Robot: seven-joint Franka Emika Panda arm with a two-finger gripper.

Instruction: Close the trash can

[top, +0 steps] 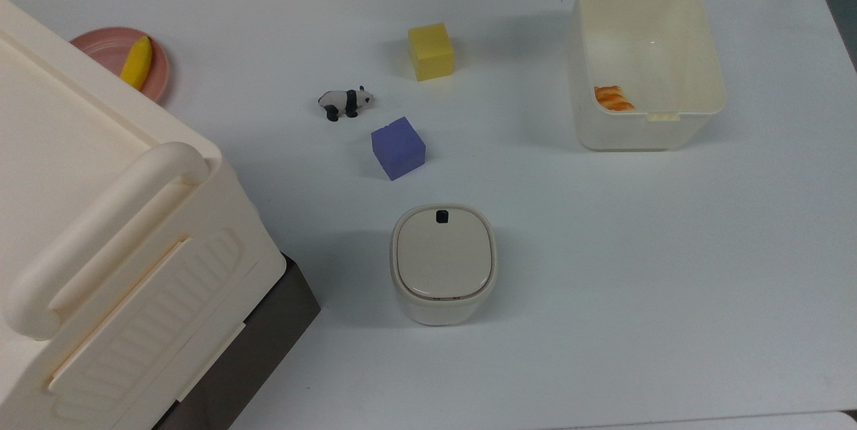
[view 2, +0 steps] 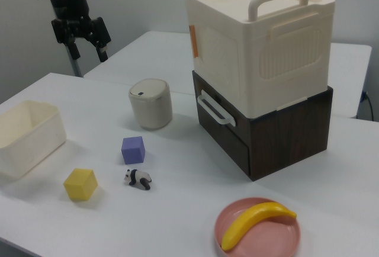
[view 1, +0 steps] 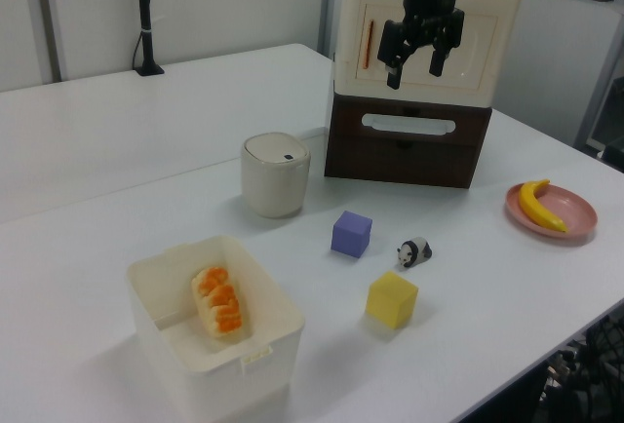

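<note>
Top view: trash can is seen on the table below the purple cube, lid flat and seated; closing is judged done.

Left view: gripper is held high above, fingers spread, nothing gripped.

Right view: hinge side is hidden.

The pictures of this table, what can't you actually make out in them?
- Inside the trash can: its lid lies flat in all three views, covering the contents.
- The drawer under the big storage box: shut front in the left view, contents hidden.
- The food in the clear tub: the top view shows just an orange corner behind the wall; only the left view shows it's a bread roll.
- The arm above the gripper: cut off by the left view's top edge.
</note>
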